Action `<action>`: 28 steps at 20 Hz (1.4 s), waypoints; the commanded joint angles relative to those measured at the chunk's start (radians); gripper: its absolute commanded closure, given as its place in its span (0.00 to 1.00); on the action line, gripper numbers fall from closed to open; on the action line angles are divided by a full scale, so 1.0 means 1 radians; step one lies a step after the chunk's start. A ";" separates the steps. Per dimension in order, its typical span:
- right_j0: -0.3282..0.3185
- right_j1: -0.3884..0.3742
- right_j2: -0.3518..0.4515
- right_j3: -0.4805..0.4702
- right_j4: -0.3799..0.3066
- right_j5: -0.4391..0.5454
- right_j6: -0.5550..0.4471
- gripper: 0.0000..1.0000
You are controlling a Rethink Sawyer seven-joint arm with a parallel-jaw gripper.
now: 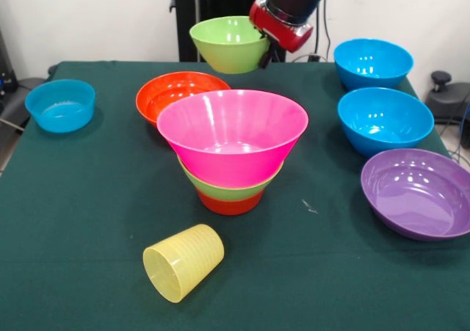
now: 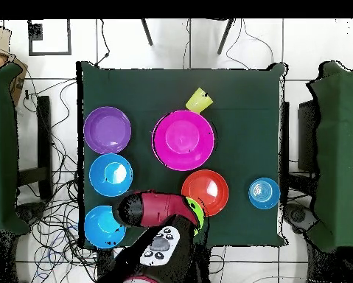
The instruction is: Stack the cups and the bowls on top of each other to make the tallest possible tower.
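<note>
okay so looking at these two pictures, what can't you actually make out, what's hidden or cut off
- Gripper jaws: front view, only one shows, at the lifted lime green bowl's right rim; overhead, under the arm.
- Lime green bowl: overhead, only a sliver shows beside the arm.
- Tower's lower bowls: overhead, covered by the pink bowl.
- Purple bowl: front view, cut by the right edge.

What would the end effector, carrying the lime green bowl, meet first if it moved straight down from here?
Probably the loose orange bowl, which lies under the end effector and its lime green bowl. The overhead view suggests only its rim; depth is unclear.
</note>
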 commanded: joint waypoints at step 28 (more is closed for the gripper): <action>-0.086 -0.117 0.141 -0.416 -0.118 0.558 -0.124 1.00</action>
